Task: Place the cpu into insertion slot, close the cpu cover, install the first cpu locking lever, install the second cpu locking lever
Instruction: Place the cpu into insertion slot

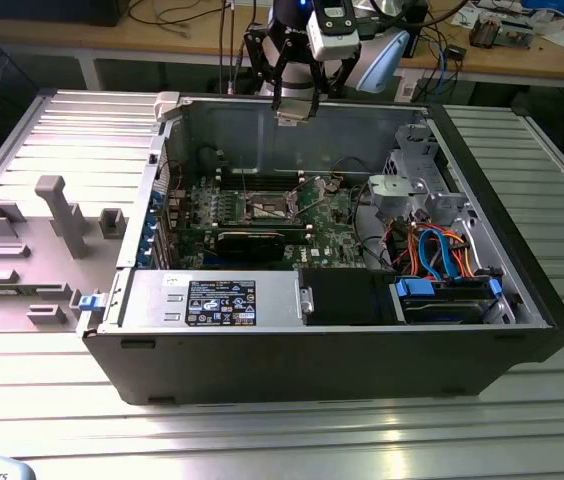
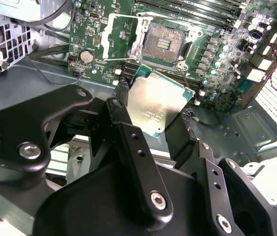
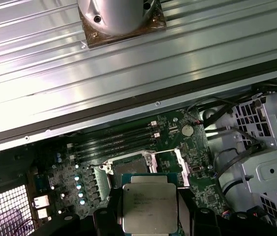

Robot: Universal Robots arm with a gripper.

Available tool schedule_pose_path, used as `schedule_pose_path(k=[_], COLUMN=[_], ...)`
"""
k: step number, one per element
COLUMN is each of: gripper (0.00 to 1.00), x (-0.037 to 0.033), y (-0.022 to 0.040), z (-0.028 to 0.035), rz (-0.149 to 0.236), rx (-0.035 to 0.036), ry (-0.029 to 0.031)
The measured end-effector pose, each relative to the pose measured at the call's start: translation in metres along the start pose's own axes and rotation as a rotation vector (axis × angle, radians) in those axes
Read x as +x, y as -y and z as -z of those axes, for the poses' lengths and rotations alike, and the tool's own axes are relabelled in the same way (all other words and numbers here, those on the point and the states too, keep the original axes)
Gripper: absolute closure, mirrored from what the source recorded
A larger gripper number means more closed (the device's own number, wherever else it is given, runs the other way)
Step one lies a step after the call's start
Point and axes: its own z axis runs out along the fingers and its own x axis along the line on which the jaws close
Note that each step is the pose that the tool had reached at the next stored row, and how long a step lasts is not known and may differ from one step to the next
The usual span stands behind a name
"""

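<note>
My gripper [image 1: 296, 108] hangs over the back wall of the open computer case [image 1: 522, 290], above the green motherboard [image 1: 322, 215]. Its black fingers [image 2: 124, 118] are shut on the cpu [image 2: 155, 105], a flat square chip with a silver top that also shows in the first wrist view [image 3: 148, 206]. The insertion slot [image 2: 164, 45] lies bare on the board below, dark-centred with a metal rim, and is seen in the exterior view [image 1: 267, 207]. The cpu cover [image 2: 113, 37], a silver frame, stands swung open beside the slot. The chip is well above the slot and not touching it.
A long black graphics card [image 1: 252, 240] lies in front of the slot. Memory slots [image 3: 114, 142] run behind it. A drive cage with blue and orange cables [image 1: 442, 262] fills the exterior view's right. A grey fixture block [image 1: 52, 215] stands outside the case on the left.
</note>
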Motion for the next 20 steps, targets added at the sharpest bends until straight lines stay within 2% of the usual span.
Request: schedule_pose_path(k=[5,9,12,15,17,19,20], gripper=[0.46,0.46,0.46,0.46,0.46,0.46,0.46], x=[0.0,0.0002,0.001,0.0066,0.0076,0.0075,0.0075], y=[0.0,0.0001,0.0004,0.0019,0.0022,0.0023,0.0023], z=[-0.0001,-0.0009,-0.0012,-0.0012,-0.0013,-0.0023,-0.0023], rz=[-0.018,-0.073,-0.093,-0.108,-0.121,-0.162,-0.166], rx=[-0.0003,-0.0014,-0.0018,-0.0021,-0.0023,-0.0027,-0.0028], ry=[0.0016,0.0064,0.0083,0.0096,0.0107,0.0144,0.0147])
